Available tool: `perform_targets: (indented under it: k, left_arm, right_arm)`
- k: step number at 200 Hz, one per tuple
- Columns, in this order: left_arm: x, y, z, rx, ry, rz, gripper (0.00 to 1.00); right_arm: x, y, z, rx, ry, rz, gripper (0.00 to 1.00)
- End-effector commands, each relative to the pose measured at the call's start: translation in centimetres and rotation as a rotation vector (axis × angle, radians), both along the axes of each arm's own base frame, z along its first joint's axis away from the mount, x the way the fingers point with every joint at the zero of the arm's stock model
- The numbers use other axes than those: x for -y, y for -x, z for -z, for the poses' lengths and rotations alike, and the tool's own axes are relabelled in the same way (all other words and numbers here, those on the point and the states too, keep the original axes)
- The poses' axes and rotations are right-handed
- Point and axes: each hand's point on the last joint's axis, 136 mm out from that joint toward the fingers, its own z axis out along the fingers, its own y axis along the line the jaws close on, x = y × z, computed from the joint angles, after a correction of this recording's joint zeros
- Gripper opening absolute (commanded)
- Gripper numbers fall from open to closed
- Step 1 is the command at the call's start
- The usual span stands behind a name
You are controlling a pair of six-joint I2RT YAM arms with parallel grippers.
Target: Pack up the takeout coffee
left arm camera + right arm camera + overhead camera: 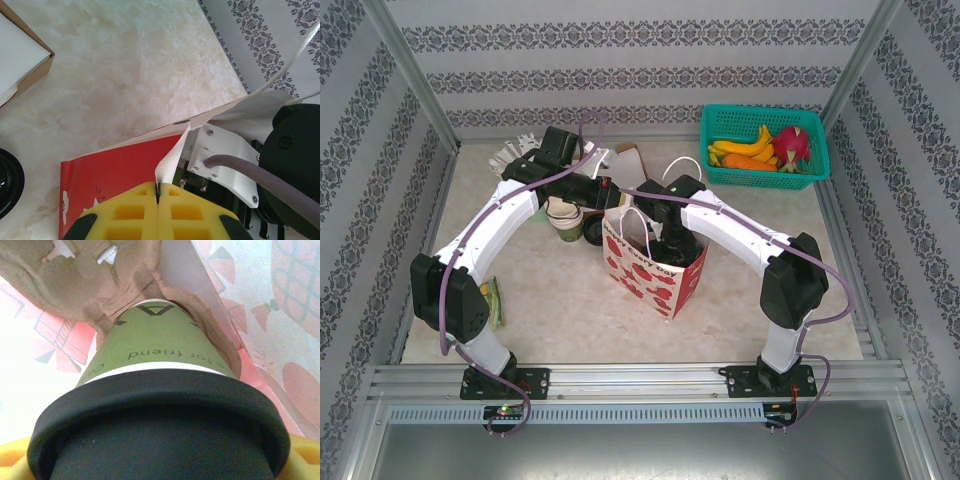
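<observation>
My L gripper [158,192] was clenched on the rim of the red-and-white paper bag [655,275] at table centre, pinching its paper edge. My R gripper [159,455] was down inside the bag, fingers clamped on both sides of the black lid of the takeout coffee [160,345]. The cup's base sat in a pulp carrier [75,285] inside the bag. At 1 o'clock from the bag, a teal basket [760,178] held bananas [745,148] & a dragon fruit [792,143]. At 10 o'clock, just beside the bag, stood stacked cups [565,222].
</observation>
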Motion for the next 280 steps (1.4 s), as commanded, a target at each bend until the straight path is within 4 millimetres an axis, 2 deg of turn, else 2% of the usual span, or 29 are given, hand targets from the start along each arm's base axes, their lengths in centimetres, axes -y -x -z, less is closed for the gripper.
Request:
perform_targets:
  k: [1,55,84,134,189,212,280]
  left_arm:
    - [0.0,0.3,-0.7,0.029,-0.011,0.013,0.00]
    - [0.1,0.3,-0.5,0.027,-0.006,0.020,0.00]
    - [0.5,0.6,-1.0,0.042,0.020,0.047,0.00]
    - [1.0,1.4,-1.5,0.066,0.031,0.091,0.00]
    - [0.7,1.2,-1.2,0.072,0.007,0.078,0.00]
    - [0.8,1.0,-1.1,0.070,0.007,0.077,0.00]
    - [0.7,1.1,-1.0,0.066,0.001,0.076,0.00]
  right_arm:
    - [1.4,0.4,1.8,-0.049,0.095,0.010,0.60]
    - [0.8,0.3,-0.2,-0.010,0.057,0.023,0.59]
    - [0.7,0.5,-1.3,-0.003,0.052,0.032,0.59]
    - [0.0,-0.4,-3.5,0.034,0.020,0.041,0.59]
    - [1.4,0.9,-3.1,-0.030,0.094,0.014,0.59]
    - [1.5,1.3,-2.3,-0.064,0.104,0.003,0.59]
    - [1.1,0.9,-0.3,-0.081,0.104,-0.012,0.59]
